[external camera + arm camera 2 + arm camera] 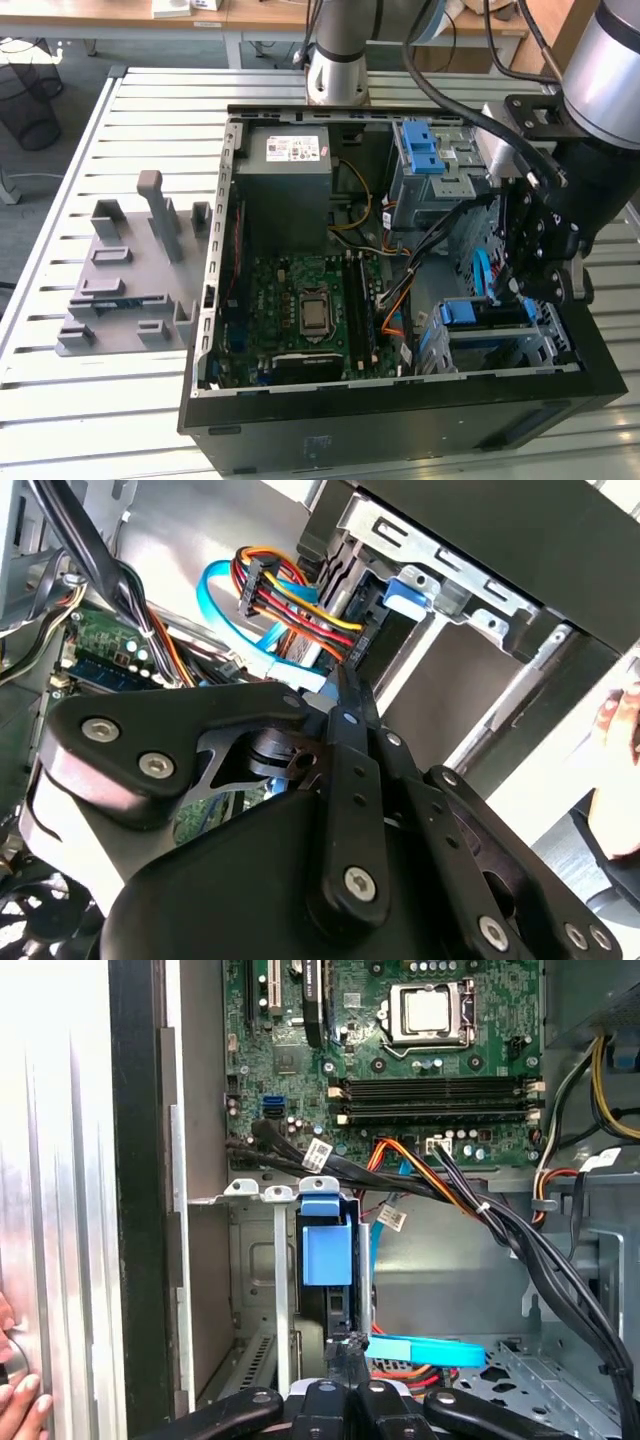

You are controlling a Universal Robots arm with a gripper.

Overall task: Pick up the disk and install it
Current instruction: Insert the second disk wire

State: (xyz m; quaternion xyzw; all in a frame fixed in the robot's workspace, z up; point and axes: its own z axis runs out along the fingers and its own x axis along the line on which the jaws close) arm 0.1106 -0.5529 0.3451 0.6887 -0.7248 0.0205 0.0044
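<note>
- Now, my end effector (520,285) is down inside the open computer case (400,395), at the exterior view's right, over the metal drive bay (500,335) in the near corner.
- Its two fingers look pressed together at the tips. I see nothing held between them, so I call it closed and holding nothing.
- The disk (326,1250) seems to sit in that bay already. In the first wrist view I see its blue plastic end and a dark thin edge, standing up on its side between the grey bay walls.
- The disk lies straight ahead of the end effector (350,1345), and the tips are just beside its edge, maybe touching. I cannot tell for sure.
- I think its long side runs deep into the bay, away from the tips, so any push goes along that line. There is just one arm to do it.
- The first wrist view shows the green motherboard (400,1060) past the bay, and a flat blue cable (430,1350) near the tips.
- The second wrist view shows the end effector (345,680) from the side, with a bunch of red, yellow and orange wires (290,600) close by its tips. This view does not let me pick out the disk.
- The exterior view shows the bench (150,400) and a grey holder (130,280) lying well apart from the case.
- A person's hand (15,1390) rests on the bench outside the case wall.
</note>
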